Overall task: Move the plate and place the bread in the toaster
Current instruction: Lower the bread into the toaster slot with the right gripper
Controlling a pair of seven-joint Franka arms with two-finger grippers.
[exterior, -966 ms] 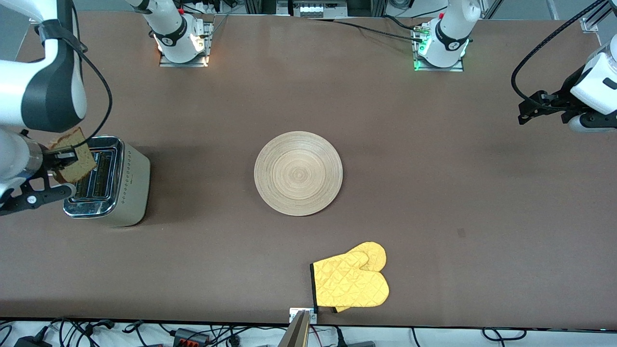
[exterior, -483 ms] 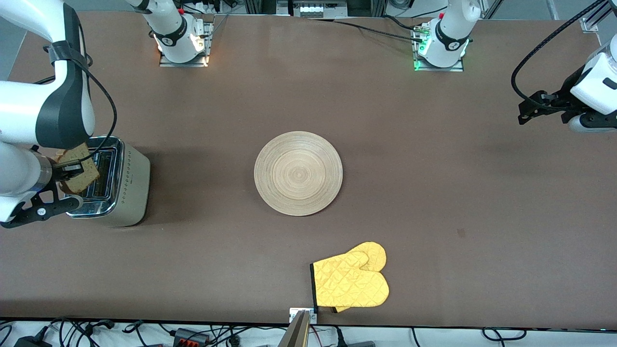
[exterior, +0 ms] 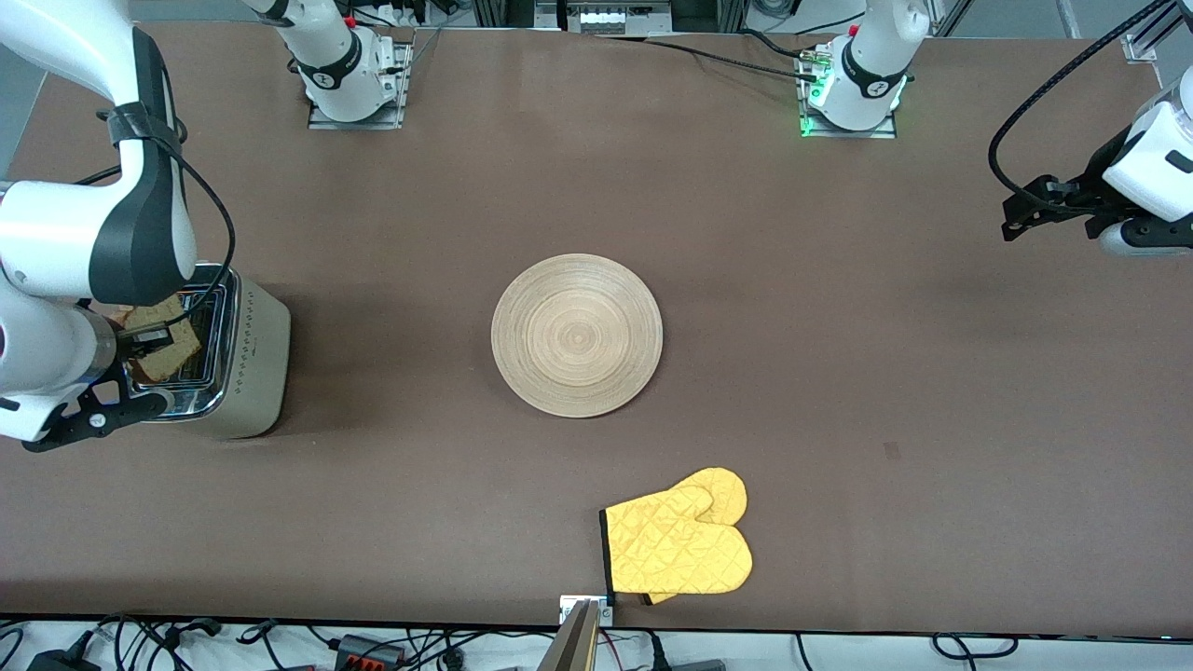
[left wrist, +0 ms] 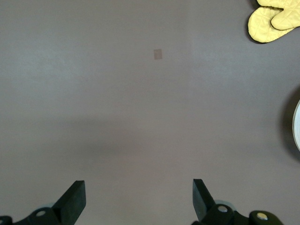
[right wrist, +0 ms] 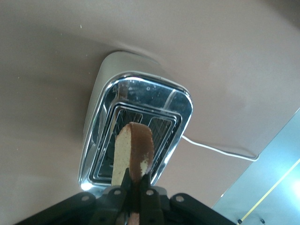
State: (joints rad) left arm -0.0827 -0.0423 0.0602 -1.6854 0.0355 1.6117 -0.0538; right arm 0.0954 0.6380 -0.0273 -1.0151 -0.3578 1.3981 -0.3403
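Observation:
The toaster [exterior: 247,359] stands at the right arm's end of the table, its chrome top [right wrist: 140,93] with two slots also in the right wrist view. My right gripper [exterior: 149,337] is shut on the bread [exterior: 166,340], a tan slice with dark crust, and holds it edge-down over the toaster's slots [right wrist: 133,150]. The round light-wood plate [exterior: 577,335] lies bare at the table's middle; its rim [left wrist: 297,126] shows in the left wrist view. My left gripper [left wrist: 137,202] is open and empty, waiting high over the left arm's end of the table [exterior: 1030,210].
A yellow oven mitt [exterior: 678,540] lies near the table's front edge, nearer the front camera than the plate; it also shows in the left wrist view [left wrist: 274,21]. The toaster's white cord [right wrist: 220,151] trails off its end. Cables hang by the left arm.
My right gripper has carried the bread down and over the toaster's top, from beside its outer edge to above the slots. The left arm, plate and mitt have not moved.

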